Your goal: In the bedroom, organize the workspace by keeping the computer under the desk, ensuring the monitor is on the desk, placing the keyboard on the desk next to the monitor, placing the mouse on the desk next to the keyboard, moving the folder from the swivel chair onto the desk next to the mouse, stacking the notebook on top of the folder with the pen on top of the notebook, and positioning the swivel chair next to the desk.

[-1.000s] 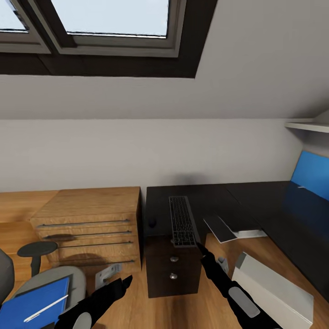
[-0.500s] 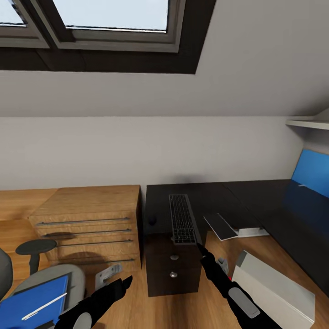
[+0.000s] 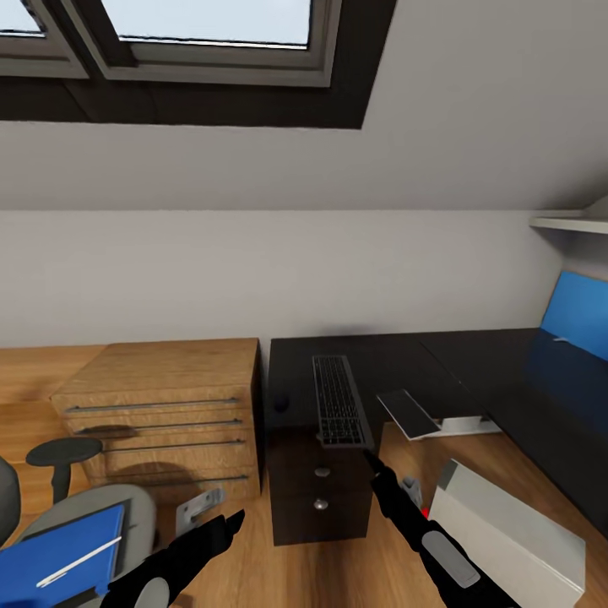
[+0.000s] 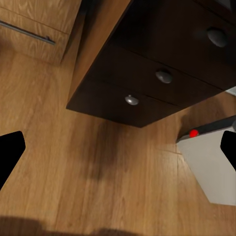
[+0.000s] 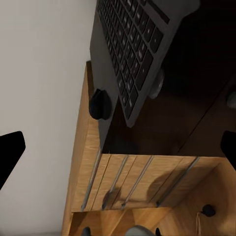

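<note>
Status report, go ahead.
Left gripper and right gripper open, empty. Keyboard on desk, near end overhanging. Folder on swivel chair.

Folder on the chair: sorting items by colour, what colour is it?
Bright blue folder, clearest in the head view.

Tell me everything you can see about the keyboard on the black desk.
The slim dark grey rectangular keyboard with rows of low black keys lies flat on the long black desk, running lengthwise away from the robot. Its near end juts slightly past the desk edge above the dark drawers with round silver knobs. A small dark rounded object sits apart on its left. No fingers touch it.
</note>
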